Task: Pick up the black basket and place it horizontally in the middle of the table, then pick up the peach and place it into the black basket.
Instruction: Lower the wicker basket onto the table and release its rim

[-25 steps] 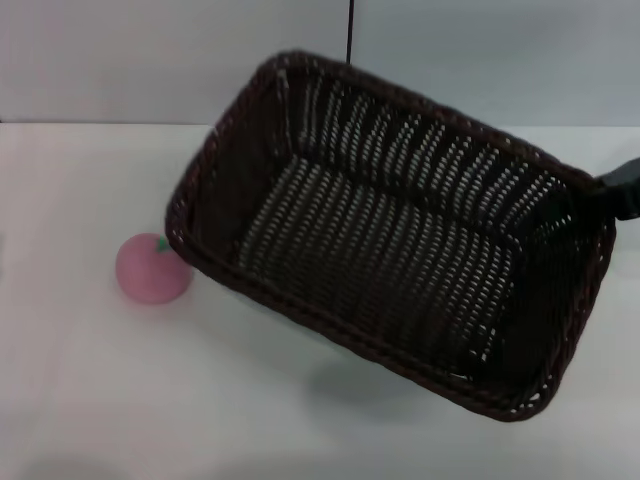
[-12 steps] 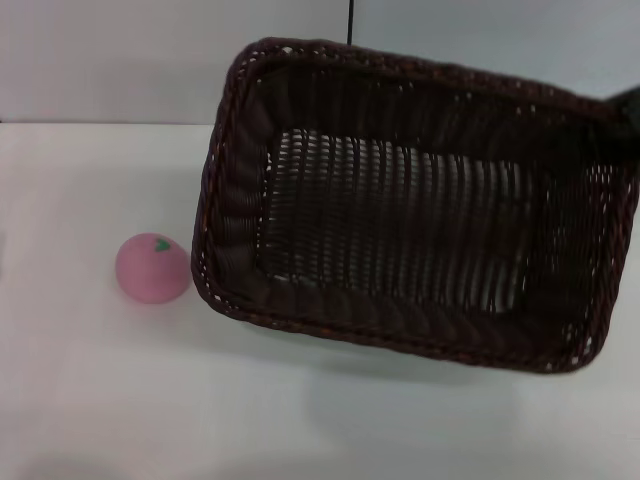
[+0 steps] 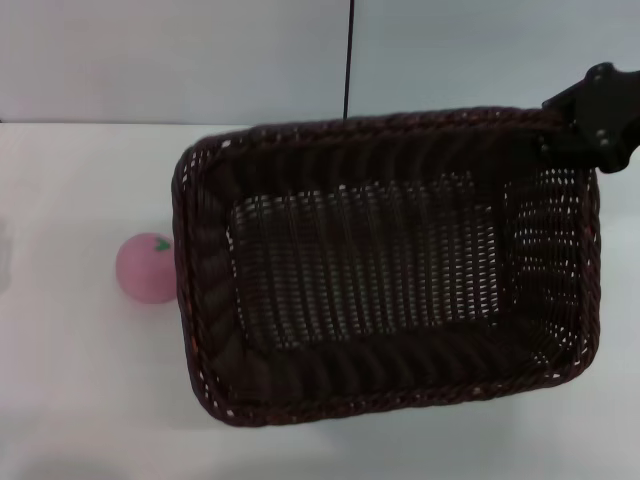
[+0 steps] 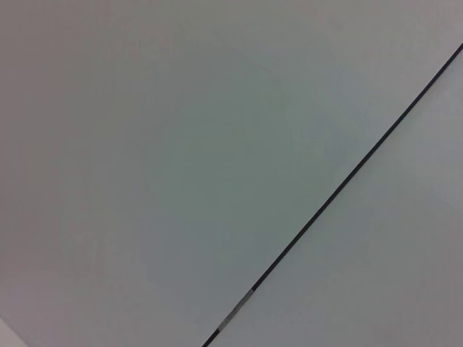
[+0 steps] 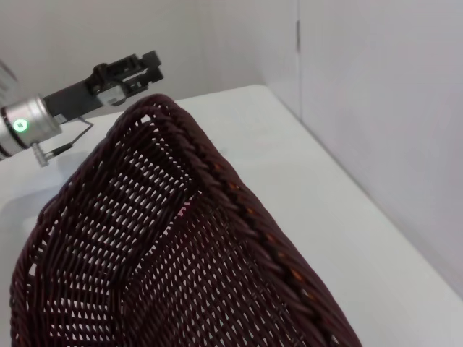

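Black basket, left end effector wrist-visible only

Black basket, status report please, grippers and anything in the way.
Right gripper at the black basket far right corner. Left gripper off beyond its other end. Peach on the table beside the basket's left end.

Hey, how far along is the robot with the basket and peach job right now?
Done: the right gripper has the black basket by its far right corner and it is held up above the middle of the table.
In hand: the basket is not yet released or set down.
Left: the peach sits on the table just left of the basket. The left gripper waits beyond the basket.
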Motion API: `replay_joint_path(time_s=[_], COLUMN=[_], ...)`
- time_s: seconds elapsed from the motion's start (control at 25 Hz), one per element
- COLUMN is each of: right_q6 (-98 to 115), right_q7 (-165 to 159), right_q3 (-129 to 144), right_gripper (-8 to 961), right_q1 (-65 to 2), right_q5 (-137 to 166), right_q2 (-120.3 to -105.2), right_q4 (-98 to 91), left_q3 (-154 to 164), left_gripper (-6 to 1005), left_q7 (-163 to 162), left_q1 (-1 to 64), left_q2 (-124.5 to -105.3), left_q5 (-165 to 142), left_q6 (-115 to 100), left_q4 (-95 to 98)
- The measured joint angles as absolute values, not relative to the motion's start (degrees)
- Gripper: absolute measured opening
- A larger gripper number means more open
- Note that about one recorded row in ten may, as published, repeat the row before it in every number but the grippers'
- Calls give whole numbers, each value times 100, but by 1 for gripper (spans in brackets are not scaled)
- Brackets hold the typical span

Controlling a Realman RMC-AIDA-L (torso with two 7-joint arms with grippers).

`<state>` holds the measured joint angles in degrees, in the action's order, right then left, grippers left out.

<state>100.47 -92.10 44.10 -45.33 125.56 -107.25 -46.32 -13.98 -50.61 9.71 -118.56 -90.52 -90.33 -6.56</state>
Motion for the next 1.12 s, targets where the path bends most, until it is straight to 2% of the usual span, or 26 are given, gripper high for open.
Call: replay_joint_path(time_s=[0.24, 0.36, 0.48, 0.72, 0.96, 1.12], right_q6=[9765, 9631, 9608, 9562, 9356, 9237], right_q7=[-9092, -8990, -8943, -8983, -8995, -8994], right_q3=[4406, 4404, 4443, 4698, 4692, 4656], right_gripper=[157, 157, 158, 158, 158, 265], right_q1=[-4780, -4816, -4841, -4895, -4904, -4905], right_q5=[12667, 12705, 12712, 12720, 12722, 12714], right_q2=[-10503, -10467, -10483, -10613, -10642, -10659], right_q4=[-3740, -3520, -3451, -3481, -3469, -3472], left_q3=[-1335, -1317, -1315, -1311, -1303, -1301], left_gripper=[592, 591, 591, 591, 590, 590], left_q7=[-5126, -5126, -5126, -5126, -5126, -5126], left_q1=[931, 922, 920, 934, 977, 980], left_q2=[-11859, -11858, -11857, -11856, -11856, -11856], left_q5=[-9052, -9055, -9060, -9062, -9062, -9062], left_q6=[-9069, -9086, -9086, -9083, -9057, -9051], left_q4=[-677, -680, -683, -686, -686, -686])
